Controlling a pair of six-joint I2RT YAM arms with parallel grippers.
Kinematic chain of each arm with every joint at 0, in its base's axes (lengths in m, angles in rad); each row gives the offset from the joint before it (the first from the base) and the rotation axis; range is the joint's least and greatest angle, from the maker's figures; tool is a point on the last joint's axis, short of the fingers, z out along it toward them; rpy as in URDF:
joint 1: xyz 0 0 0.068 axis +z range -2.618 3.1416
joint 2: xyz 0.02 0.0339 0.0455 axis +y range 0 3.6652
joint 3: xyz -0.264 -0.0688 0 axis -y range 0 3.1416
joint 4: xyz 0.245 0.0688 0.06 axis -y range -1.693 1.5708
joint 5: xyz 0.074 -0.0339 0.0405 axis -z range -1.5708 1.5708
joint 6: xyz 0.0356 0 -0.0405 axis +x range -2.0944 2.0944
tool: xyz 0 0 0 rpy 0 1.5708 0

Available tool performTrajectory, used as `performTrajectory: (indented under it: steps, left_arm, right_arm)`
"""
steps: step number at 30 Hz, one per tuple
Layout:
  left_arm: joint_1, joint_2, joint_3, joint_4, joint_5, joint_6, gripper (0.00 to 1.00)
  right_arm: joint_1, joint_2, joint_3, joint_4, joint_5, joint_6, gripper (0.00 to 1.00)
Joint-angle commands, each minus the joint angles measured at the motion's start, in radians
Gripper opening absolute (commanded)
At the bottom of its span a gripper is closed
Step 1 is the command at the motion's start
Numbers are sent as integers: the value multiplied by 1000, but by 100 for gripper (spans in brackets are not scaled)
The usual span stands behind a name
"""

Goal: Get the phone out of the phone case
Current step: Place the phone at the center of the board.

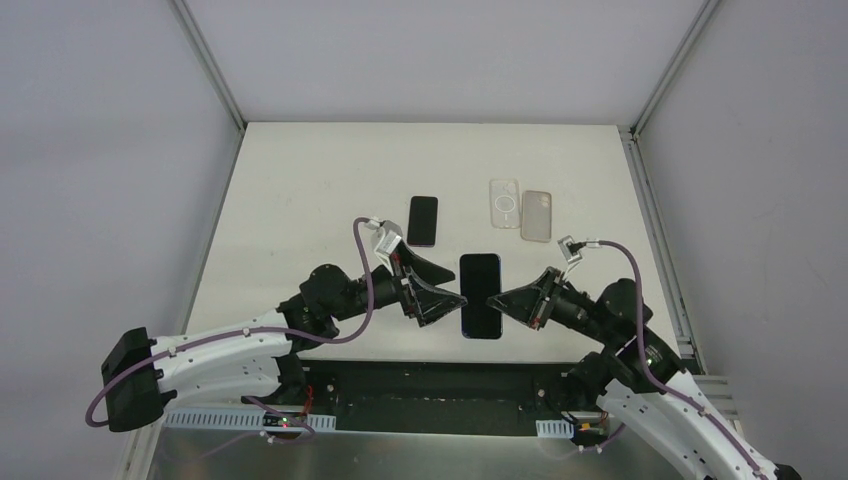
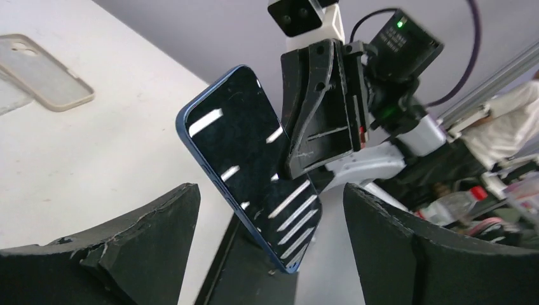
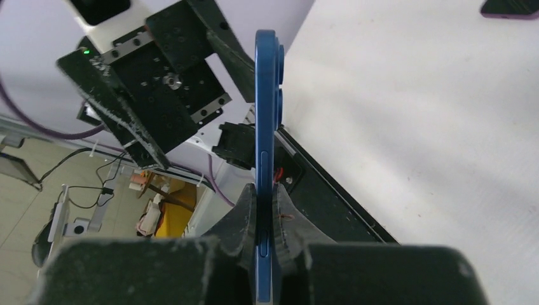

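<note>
Jaws on the left gripper (image 1: 452,300) stood wide apart and held nothing, while the right gripper (image 1: 500,300) was pinched tight on the blue-edged phone with a black glass front (image 1: 480,295).

From the overhead camera, that phone sat toward the 6 o'clock edge of the white table (image 1: 300,200), between the two arms. The spread left fingers were at its 9 o'clock side and the right fingers at its 3 o'clock side. A small dark phone (image 1: 423,220) lay flat at about 11 o'clock from it. At about 1 o'clock lay a clear phone case with a white ring (image 1: 504,205) and, just beside that, a translucent beige phone case (image 1: 537,215). I could not tell whether the held phone wore any case of its own.

Through the left wrist camera, the two black fingers stood far apart at 7 and 5 o'clock. The phone was tilted between and beyond them, glass toward the lens and touched by neither. The right gripper's finger pressed its edge at 2 o'clock. The beige case showed at 10 o'clock.

Through the right wrist camera, the phone stood edge-on and upright, its lower end squeezed between both fingers at 6 o'clock. Its camera bumps faced 3 o'clock.
</note>
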Motion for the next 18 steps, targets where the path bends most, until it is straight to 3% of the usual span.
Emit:
performTrajectory:
  steps: [1,10,18]
  left_arm:
    - [28,22,-23,207,42,-188,84]
    - [48,46,-48,285,52,-252,84]
    - [49,78,-35,298,91,-257,78]
  right_arm:
    - [3,-6,10,259,-70,29,0]
    - [4,5,-26,359,-77,69,0]
    - [5,-14,-39,380,-69,80,0]
